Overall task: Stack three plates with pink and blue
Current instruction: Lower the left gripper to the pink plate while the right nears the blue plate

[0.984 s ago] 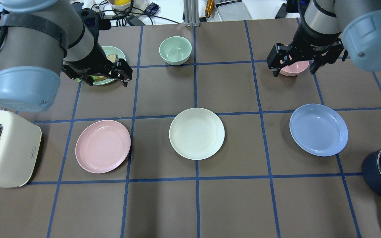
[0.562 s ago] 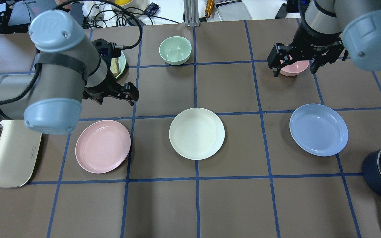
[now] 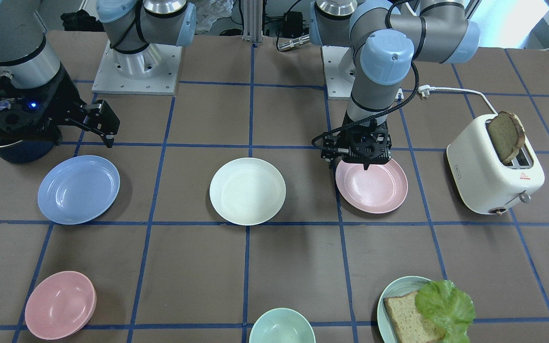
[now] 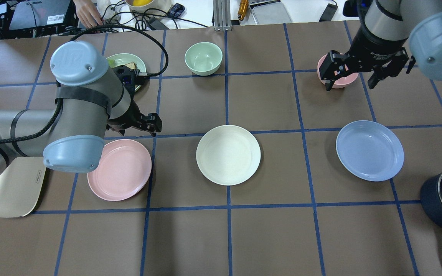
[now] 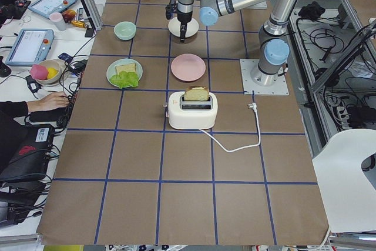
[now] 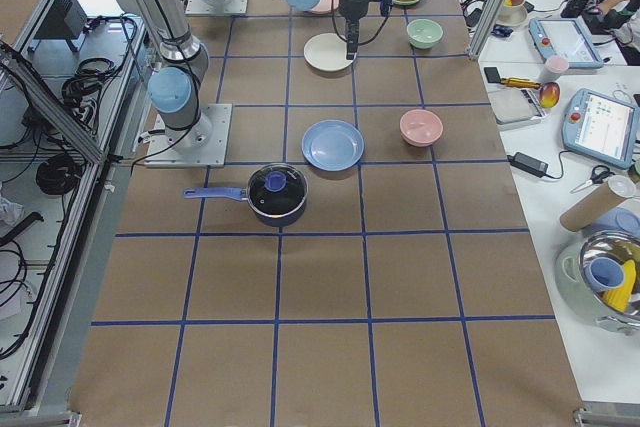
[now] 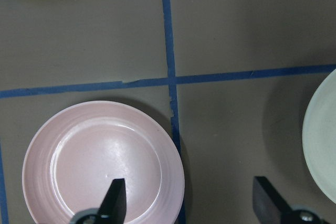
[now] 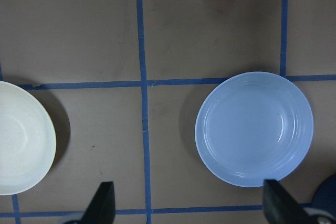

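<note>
Right now, from overhead, three round, shallow, matte plastic plates lie flat in a row on the brown, blue-taped tabletop [image 4: 267, 237], well apart. The pale pink plate [image 4: 123, 172] is on my left, the cream-white plate [image 4: 228, 155] in the middle and the periwinkle blue plate [image 4: 370, 150] on my right. Of my left fingers [image 4: 152, 123] only one shows past my own arm, near the pink plate's rim. My right fingers [image 4: 327, 78] are spread wide on either side of a small, deeper pink bowl [image 4: 340, 78], well apart from the blue plate.

From across the tabletop, my left fingers point down over the pink plate's rim, on the side toward the cream plate. How high above it they are I cannot tell. My right fingers hang above and beside the blue plate, not over it.

From the two ends of the tabletop, each plate lies single, none on another.

Through my left wrist camera, my fingers are spread wide and empty. One is over the pink plate's inner floor, the other over bare tabletop between the pink and cream plates. The pink rim lies between them.

Through my right wrist camera, my fingers are wide apart and empty. The blue plate lies ahead of them, nearer one finger. The cream plate is at the frame's edge.
</note>
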Available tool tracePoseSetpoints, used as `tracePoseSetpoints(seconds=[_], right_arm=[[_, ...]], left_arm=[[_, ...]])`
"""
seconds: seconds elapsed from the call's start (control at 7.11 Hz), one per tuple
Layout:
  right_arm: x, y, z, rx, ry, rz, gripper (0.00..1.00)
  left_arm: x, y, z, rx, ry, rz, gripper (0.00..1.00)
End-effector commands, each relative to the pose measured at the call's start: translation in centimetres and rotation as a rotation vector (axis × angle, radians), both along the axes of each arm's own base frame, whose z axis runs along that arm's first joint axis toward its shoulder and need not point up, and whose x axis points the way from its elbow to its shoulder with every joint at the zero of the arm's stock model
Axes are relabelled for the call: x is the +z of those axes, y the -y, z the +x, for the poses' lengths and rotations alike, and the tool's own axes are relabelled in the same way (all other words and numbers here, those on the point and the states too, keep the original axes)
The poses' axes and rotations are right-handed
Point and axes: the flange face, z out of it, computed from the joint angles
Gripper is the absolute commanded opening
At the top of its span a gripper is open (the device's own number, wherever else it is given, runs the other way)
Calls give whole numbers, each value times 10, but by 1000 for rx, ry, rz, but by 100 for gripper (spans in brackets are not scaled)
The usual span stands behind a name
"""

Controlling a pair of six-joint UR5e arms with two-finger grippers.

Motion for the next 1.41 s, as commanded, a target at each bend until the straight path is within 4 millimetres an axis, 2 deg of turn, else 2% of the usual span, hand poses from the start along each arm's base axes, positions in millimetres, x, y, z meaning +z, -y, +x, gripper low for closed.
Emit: tracePoseSetpoints(seconds=[0.0,0.28,0.42,0.7,0.84,0.98,1.12,1.27], right_arm=[[-13,1,-33,47,-5,26,100],[-56,-10,-112,48,27,60,100],[-72,-12,-141,71,14,28,100],[-122,-25,-184,82,38,67,100],[-143,-24,-199,169,37,72,100],[-171,-25,-220,165,67,105,100],[-191,-26,-245,117,94,118,100],[-201,-20,-253,114,85,110,100]], left_arm=[[-20,-11,1,62,5,47,75],[-27,-14,1,67,5,62,71],[-32,-13,1,68,6,73,71],[-46,-9,1,69,5,93,71],[-51,-8,0,67,5,104,69],[-55,-7,1,65,7,110,67],[-61,-5,3,65,33,121,63],[-66,-5,3,64,37,132,63]])
